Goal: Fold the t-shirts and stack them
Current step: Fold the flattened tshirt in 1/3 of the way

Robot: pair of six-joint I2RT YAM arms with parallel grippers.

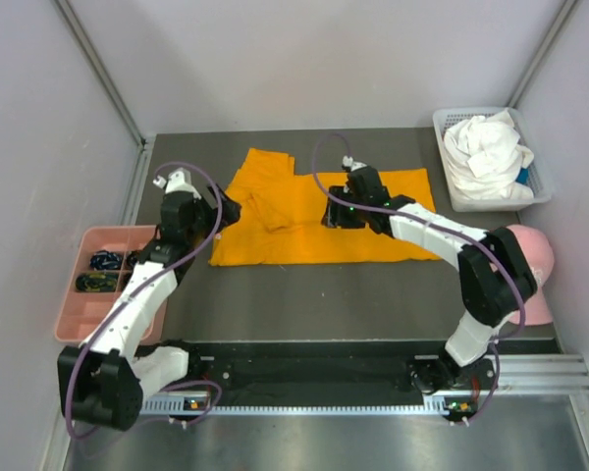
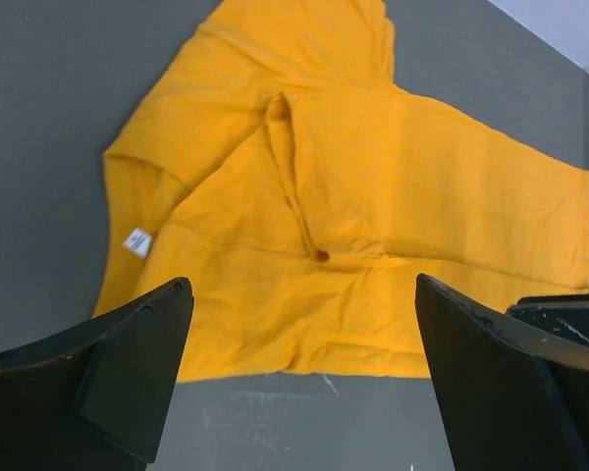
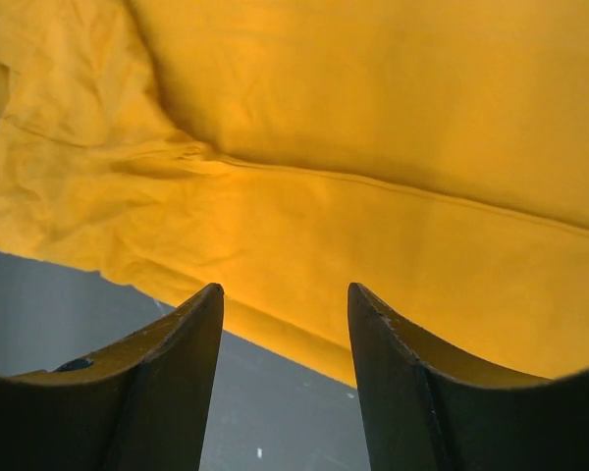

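An orange t-shirt (image 1: pixel 304 221) lies partly folded on the dark table, one sleeve turned in over its body. My left gripper (image 1: pixel 228 209) hovers at the shirt's left edge. In the left wrist view the left gripper (image 2: pixel 302 285) is open wide above the orange t-shirt (image 2: pixel 373 177), with nothing between its fingers. My right gripper (image 1: pixel 336 216) is over the middle of the shirt. Seen from the right wrist, the right gripper (image 3: pixel 285 289) stands part open and empty over the near hem of the orange t-shirt (image 3: pixel 373 147). A white t-shirt (image 1: pixel 486 152) lies crumpled in a basket.
The white basket (image 1: pixel 450 191) stands at the back right corner. A pink cap (image 1: pixel 535 257) sits by the right arm's elbow. At the left edge is a pink tray (image 1: pixel 79 294) with small dark items. Grey walls close in the table on three sides.
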